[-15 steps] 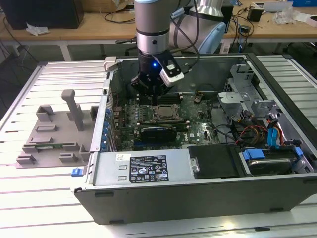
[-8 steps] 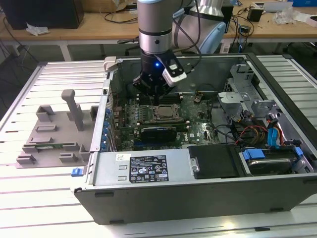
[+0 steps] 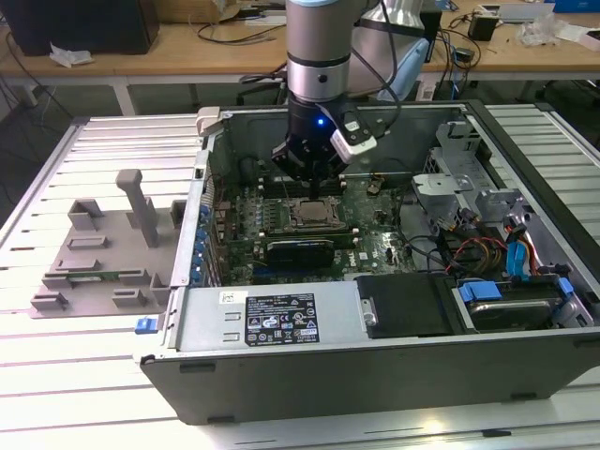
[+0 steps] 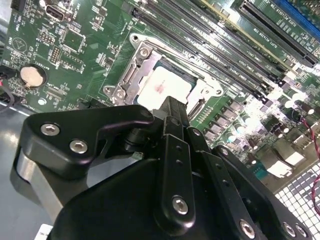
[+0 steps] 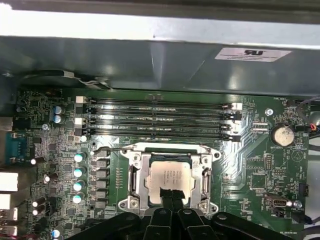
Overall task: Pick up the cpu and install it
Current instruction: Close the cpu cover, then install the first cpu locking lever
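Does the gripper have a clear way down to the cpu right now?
Probably yes. The gripper hangs right above the cpu, which lies in the socket frame with its metal top exposed. Nothing crosses between them. The gripper looks shut, though.

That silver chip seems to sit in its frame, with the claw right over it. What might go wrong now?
The gripper hangs right over the cpu lying in the socket frame. Pressing down off-centre might tilt the chip or damage the socket. The memory slots sit close beside, so a sideways slip might hit them.
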Action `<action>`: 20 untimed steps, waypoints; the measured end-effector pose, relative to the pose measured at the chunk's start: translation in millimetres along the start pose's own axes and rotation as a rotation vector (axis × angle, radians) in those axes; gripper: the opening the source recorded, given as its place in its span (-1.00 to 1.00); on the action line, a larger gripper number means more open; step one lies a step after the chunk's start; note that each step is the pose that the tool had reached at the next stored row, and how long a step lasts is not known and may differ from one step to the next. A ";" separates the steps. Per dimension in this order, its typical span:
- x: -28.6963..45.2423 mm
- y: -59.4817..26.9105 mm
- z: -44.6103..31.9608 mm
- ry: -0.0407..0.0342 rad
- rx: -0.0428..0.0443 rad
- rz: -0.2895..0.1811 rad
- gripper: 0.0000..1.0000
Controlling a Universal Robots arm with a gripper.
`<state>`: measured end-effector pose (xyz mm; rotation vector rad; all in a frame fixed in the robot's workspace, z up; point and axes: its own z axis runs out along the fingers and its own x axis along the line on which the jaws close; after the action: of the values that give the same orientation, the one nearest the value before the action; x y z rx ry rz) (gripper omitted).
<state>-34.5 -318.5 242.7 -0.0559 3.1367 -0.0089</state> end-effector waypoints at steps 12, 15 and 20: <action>-0.2 -0.2 -33.8 0.0000 0.0000 0.000 -0.79; -0.2 -0.2 -33.9 0.0000 0.0000 0.000 -0.79; -0.2 -0.2 -34.0 0.0001 0.0000 0.000 -0.79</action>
<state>-34.5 -318.5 276.8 -0.0560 3.1367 -0.0089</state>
